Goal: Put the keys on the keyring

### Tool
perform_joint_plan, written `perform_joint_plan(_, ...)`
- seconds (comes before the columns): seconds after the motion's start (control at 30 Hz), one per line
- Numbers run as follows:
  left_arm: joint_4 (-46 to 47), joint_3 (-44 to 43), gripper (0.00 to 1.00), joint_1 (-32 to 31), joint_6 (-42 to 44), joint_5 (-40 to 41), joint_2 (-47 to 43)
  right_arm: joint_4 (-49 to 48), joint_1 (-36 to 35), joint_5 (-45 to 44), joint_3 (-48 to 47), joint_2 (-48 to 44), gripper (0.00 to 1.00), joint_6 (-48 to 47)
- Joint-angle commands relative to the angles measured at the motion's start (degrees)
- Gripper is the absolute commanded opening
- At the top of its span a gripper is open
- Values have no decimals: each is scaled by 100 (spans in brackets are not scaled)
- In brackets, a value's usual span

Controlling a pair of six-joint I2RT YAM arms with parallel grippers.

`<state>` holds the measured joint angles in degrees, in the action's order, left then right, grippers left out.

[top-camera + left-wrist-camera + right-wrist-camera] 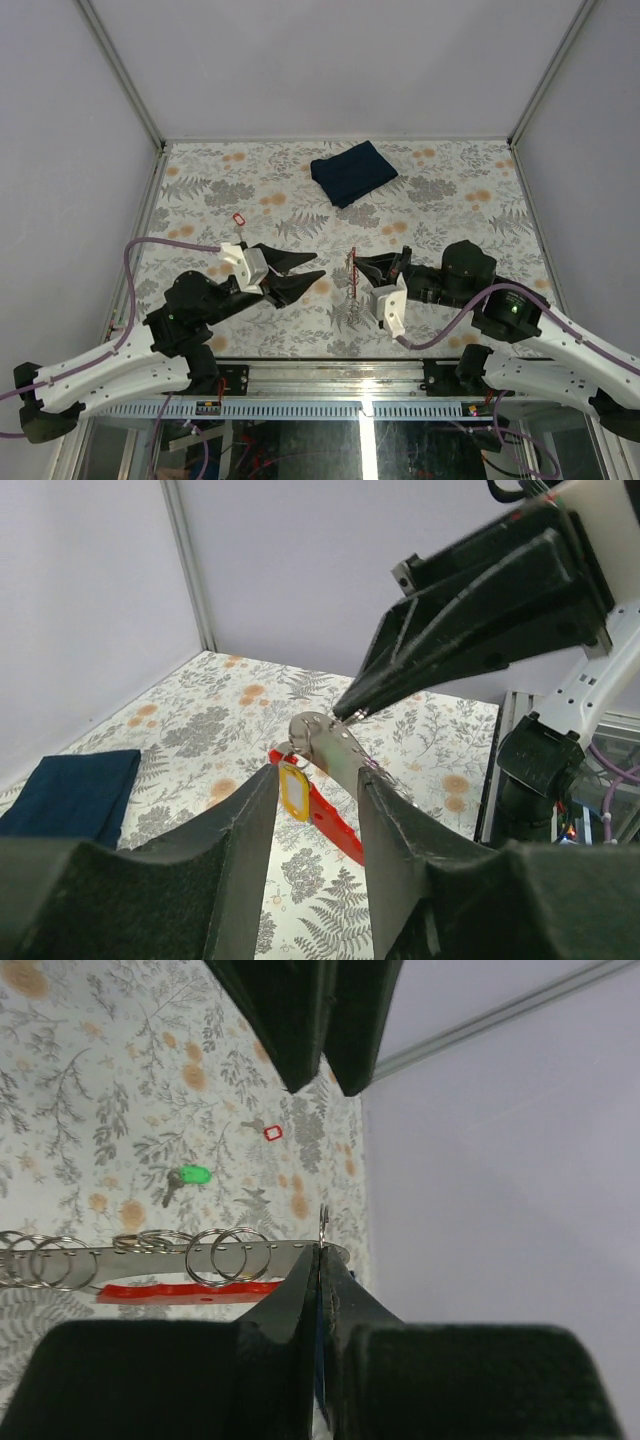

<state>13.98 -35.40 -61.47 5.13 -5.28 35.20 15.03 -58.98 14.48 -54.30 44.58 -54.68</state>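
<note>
standing beside the table (450,200), i see the right gripper (357,260) pinched tight on one end of the keyring (325,742). it holds it up in the air, between the two arms. i think it is held so because a ring that hangs free gives the other arm room to come at it from the side.

the red tag (335,830) hangs under the grey strip, and several small wire rings (215,1257) sit along the strip. the yellow key (292,788) hangs near the round end of the strip, just beside the tag. it seems to be on the ring already, though i cannot see the join itself.

the left gripper (320,265) points at the keyring from the left, its jaws apart and nothing between them. the yellow key shows in the gap but lies further off, not touched.

the green key (190,1175) lies flat on the table, apart from both arms. so to my judgement one key is done and this one is not yet. the left arm would have to go down for it, with the ring held ready by the right one.

the dark blue cloth (352,172) lies at the far side, away from all this.
</note>
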Motion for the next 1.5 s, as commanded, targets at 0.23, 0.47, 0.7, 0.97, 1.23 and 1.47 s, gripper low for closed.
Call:
perform_joint_plan(0.23, -697, -671, 40, -20, -455, 954, 305, -878, -491, -628, 121, -131, 0, -1774)
perform_joint_plan(0.47, -1186, -736, 43, -17, -855, 1648, 488, -734, -632, -864, 163, -128, 0, -1867)
perform_joint_plan(0.7, -1892, -532, 44, -9, -1901, 3057, 373, -395, -638, -1735, -15, -67, 0, 336)
perform_joint_plan(0.97, -3024, -446, 44, 1251, -3111, 2761, 886, 582, -637, -2387, -576, 516, 0, 2753)
perform_joint_plan(1.23, -3091, -512, 44, 2870, -2761, 1309, 2168, 1094, -635, -2582, -697, 824, 0, 3418)
perform_joint_plan(1.47, -2870, -822, 44, 3515, -1936, 38, 3264, 1203, -630, -2378, -627, 865, 0, 3618)
